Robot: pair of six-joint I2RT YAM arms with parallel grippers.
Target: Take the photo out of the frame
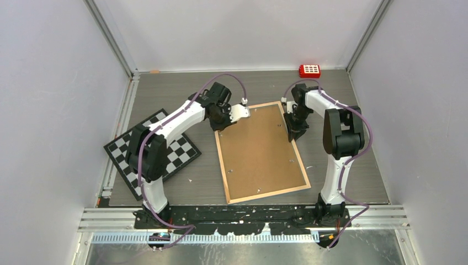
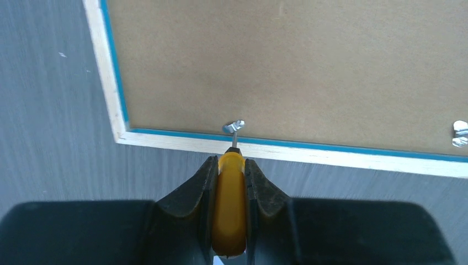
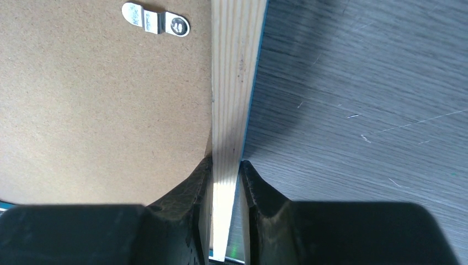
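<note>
While the right gripper [image 3: 225,165] clamps the right rail of the face-down frame [image 1: 259,152] mid-table, the left gripper [image 2: 230,168], closed on a yellow-handled screwdriver [image 2: 229,215], tips a clip [image 2: 234,127] near the far-left corner, which probably needs levering aside next, photo hidden underneath.

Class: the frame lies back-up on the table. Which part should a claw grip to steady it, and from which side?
Grip the frame by its wood rim, right long side, from above, straddling it: narrow, clear of the clip. The right claw does so.

open counter [image 1: 317,165] lies right of the frame [image 1: 259,154]. chequered board [image 1: 183,154] crowds its left side; red block [image 1: 309,70] sits far back.
</note>
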